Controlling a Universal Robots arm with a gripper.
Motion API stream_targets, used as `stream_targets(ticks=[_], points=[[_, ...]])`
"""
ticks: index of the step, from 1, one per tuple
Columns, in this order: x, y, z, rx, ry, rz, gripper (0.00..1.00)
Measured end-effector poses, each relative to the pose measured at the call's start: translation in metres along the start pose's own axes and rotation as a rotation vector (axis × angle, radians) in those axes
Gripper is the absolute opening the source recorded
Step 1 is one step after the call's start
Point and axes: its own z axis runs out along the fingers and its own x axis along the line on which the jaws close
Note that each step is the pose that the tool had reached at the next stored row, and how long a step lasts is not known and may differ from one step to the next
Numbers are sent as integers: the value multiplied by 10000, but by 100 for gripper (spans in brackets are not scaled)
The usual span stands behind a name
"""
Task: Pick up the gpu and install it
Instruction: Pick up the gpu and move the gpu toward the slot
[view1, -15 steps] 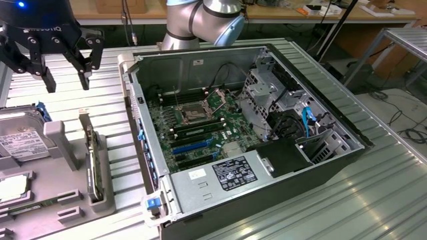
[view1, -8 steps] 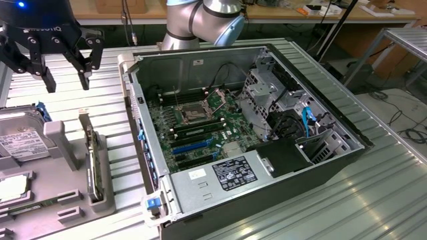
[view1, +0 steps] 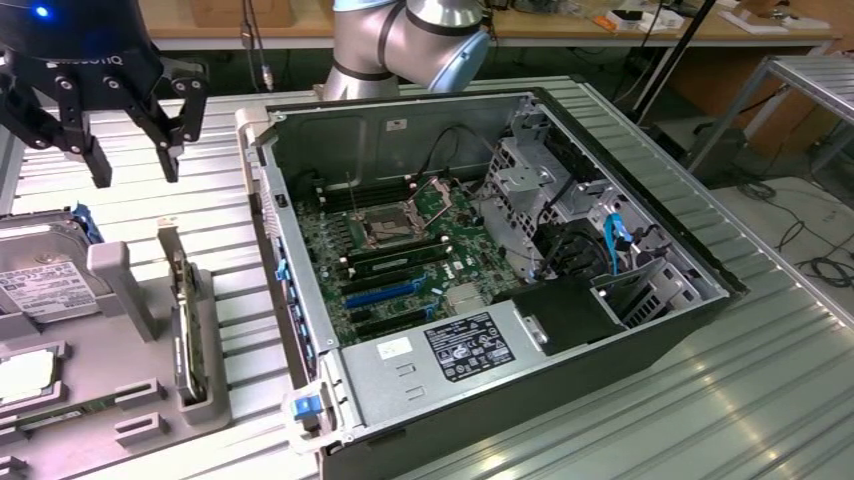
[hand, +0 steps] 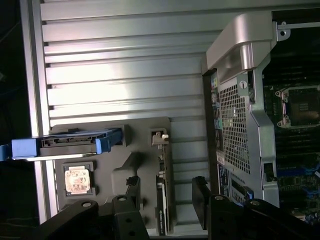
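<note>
Ribbed aluminium table (view1: 747, 400) carries everything. Largest item on it is the open computer case (view1: 280, 230), lying on its side, with the motherboard (view1: 400, 250) exposed and its blue expansion slots (view1: 380, 295) free. At the exterior view's left sits a grey moulded tray (view1: 120, 290). A silver hard drive (view1: 40, 285) with a white label is parked in one bay of it. The gpu (view1: 187, 330) stands on its long edge in a narrow slot of the same tray, nearest the case, bracket end up and away from the camera. It is not yet lifted. The gripper (view1: 134, 165) hangs above the tray, fingers (view1: 167, 150) spread wide and holding nothing. In the wrist view the spread fingers (hand: 200, 200) straddle the card's top edge without touching it. Judgement: the card looks light and stiff but fragile. The best hold seems to be across the two flat faces, mid-length near the upper edge, clear of the bracket and the bottom contacts. The thin edge gives little purchase, so a skewed squeeze could tip it in the slot.
</note>
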Motion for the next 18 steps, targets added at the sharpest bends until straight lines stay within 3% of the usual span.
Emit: stream_targets(ticks=[18], points=[[-13,-221,-10,-10,2,0,54]])
